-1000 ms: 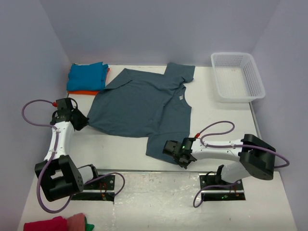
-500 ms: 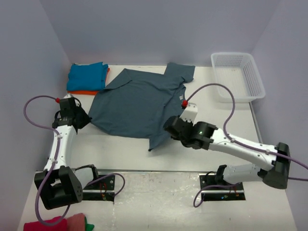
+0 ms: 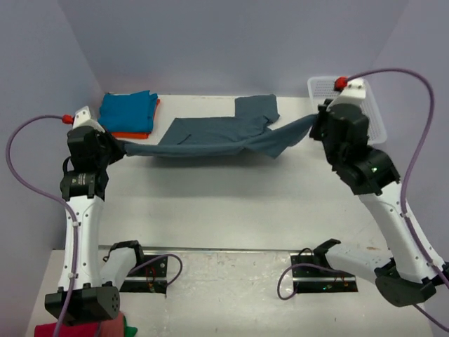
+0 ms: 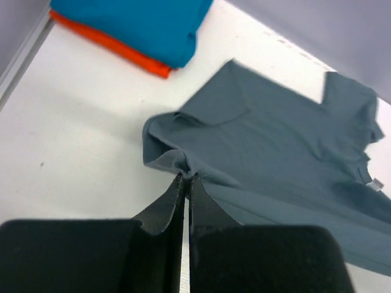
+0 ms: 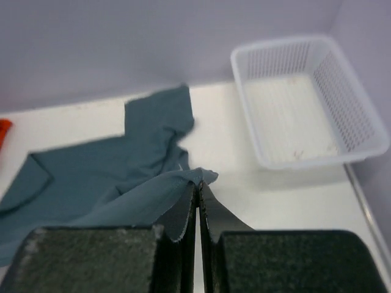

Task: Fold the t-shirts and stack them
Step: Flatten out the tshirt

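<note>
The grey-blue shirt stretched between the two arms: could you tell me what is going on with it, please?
Both arms are working on the grey-blue shirt. The left gripper pinches one corner and the right gripper pinches another. They hold that edge raised and taut between them, while the rest lies on the table. A folded turquoise shirt sits on an orange shirt at the far left. A white basket stands at the far right.
</note>
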`<state>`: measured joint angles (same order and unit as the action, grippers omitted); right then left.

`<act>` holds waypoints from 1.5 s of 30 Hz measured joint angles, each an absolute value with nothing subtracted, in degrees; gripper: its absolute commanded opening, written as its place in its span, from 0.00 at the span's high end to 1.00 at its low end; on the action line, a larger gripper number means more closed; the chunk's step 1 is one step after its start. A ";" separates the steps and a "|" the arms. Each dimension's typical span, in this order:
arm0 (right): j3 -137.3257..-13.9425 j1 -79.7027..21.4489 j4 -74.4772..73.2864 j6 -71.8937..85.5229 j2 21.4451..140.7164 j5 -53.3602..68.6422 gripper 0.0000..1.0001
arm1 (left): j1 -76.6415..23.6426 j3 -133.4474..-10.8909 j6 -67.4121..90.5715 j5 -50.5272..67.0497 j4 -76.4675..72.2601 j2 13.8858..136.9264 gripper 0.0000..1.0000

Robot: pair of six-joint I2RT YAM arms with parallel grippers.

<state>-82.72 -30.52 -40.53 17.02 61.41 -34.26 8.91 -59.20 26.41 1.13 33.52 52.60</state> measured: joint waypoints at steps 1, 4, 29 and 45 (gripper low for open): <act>-85.89 -29.19 -39.86 15.11 61.80 -33.30 1.00 | 8.84 -60.69 26.11 2.26 33.21 52.73 1.00; -98.32 -27.68 -39.40 10.04 63.18 -31.09 1.00 | 8.54 -68.05 24.64 5.89 33.43 54.17 1.00; -146.98 -27.20 -50.22 -4.34 60.47 -6.00 1.00 | 7.09 -122.41 21.47 21.12 32.16 54.89 1.00; -131.74 -26.57 -34.33 -9.13 72.75 -10.63 1.00 | 7.09 -96.97 19.94 16.25 23.59 65.76 1.00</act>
